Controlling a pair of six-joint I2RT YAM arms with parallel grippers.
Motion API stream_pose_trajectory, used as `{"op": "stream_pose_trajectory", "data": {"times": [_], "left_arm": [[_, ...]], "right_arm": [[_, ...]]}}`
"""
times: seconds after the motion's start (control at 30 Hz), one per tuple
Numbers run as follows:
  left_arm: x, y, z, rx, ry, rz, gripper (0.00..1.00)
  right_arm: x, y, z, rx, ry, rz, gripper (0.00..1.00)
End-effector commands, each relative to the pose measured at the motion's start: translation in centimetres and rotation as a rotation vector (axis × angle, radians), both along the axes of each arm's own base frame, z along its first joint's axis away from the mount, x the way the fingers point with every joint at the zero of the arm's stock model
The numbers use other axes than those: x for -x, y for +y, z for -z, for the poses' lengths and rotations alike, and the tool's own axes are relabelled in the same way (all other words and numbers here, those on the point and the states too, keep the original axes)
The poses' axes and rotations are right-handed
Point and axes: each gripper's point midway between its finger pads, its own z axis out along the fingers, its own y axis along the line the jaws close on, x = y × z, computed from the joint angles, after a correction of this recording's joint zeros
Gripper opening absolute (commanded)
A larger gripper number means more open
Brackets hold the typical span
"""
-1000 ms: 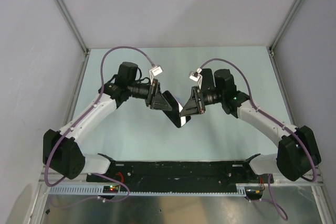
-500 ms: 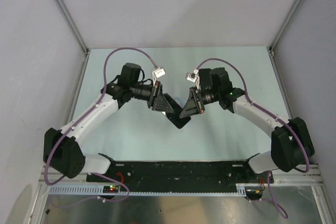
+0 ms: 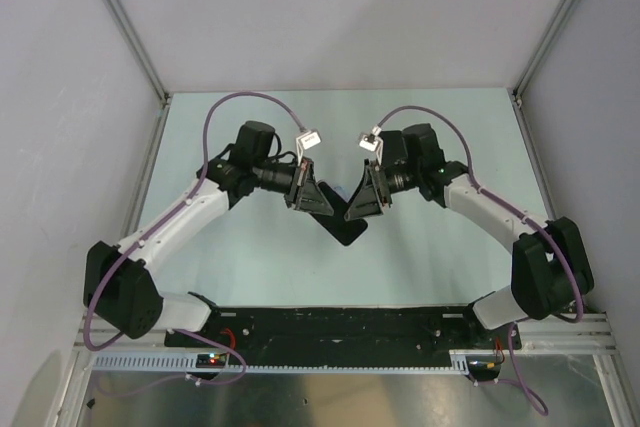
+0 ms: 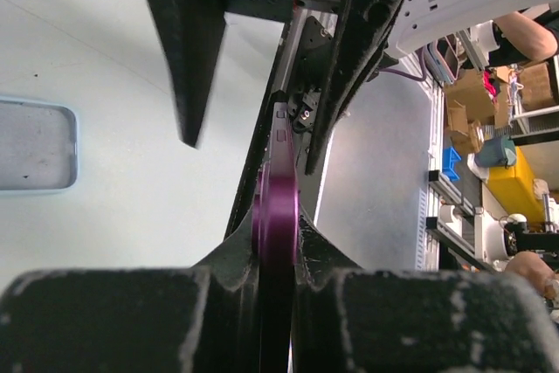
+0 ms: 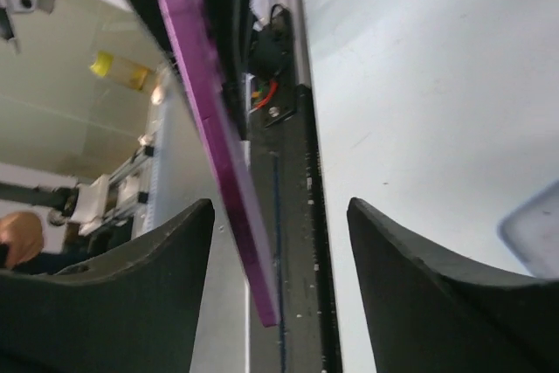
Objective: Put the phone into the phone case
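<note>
The phone (image 3: 347, 230), with a purple rim and a dark face, hangs roughly flat above the table between the two arms. My left gripper (image 3: 318, 202) is shut on it; the left wrist view shows the purple edge (image 4: 278, 207) clamped between both pads. My right gripper (image 3: 358, 205) is open. Its fingers (image 5: 166, 242) stand on either side of the phone's free end (image 5: 218, 146) without touching it. The pale, clear phone case (image 4: 35, 146) lies flat on the table, also visible in the right wrist view (image 5: 533, 224). I cannot make it out from above.
The light green table (image 3: 250, 247) is walled by grey panels at the back and sides. A black mounting rail (image 3: 340, 325) with both arm bases runs along the near edge. Purple cables loop over each wrist.
My left gripper has closed onto the phone. My right gripper, shut on the phone a second ago, has opened and let it go. Both wrists shifted slightly.
</note>
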Motion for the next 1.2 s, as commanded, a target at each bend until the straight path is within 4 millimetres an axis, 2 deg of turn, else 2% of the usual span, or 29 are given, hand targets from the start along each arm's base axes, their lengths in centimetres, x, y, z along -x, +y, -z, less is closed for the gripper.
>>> {"op": "stream_pose_trajectory", "data": {"times": [0.0,0.13,0.23,0.27,0.37,0.53,0.67,0.83,1.0,1.17], "left_arm": [[-2.0,-1.3,-4.3,0.066,-0.085,-0.069,0.00],[-4.4,-2.1,-6.8,0.131,-0.081,-0.187,0.00],[-6.5,-2.5,-8.8,0.244,-0.028,-0.290,0.00],[-7.2,-2.6,-9.2,0.276,-0.017,-0.320,0.00],[-9.0,-2.7,-9.7,0.335,0.051,-0.408,0.00],[-11.3,-3.0,-9.6,0.415,0.143,-0.516,0.00],[-12.3,-3.4,-9.0,0.468,0.222,-0.542,0.00],[-12.6,-3.6,-7.4,0.479,0.284,-0.545,0.00],[-12.4,-4.1,-6.6,0.486,0.312,-0.507,0.00],[-12.1,-4.3,-6.3,0.489,0.317,-0.474,0.00]], "right_arm": [[-3.7,-0.7,-1.8,0.027,-0.043,0.183,0.75],[-6.1,-2.5,-3.2,-0.023,-0.033,0.359,0.87],[-7.7,-4.4,-4.4,-0.111,-0.014,0.500,0.92],[-7.9,-4.8,-4.1,-0.133,0.038,0.545,0.93],[-8.2,-5.4,-5.8,-0.276,0.095,0.617,0.96],[-9.0,-5.5,-6.7,-0.403,0.219,0.695,0.96],[-9.6,-5.0,-7.5,-0.468,0.277,0.720,0.93],[-10.3,-5.0,-8.0,-0.515,0.330,0.741,0.82],[-10.3,-4.6,-7.8,-0.537,0.369,0.699,0.60],[-10.3,-4.5,-7.2,-0.524,0.391,0.678,0.43]]}}
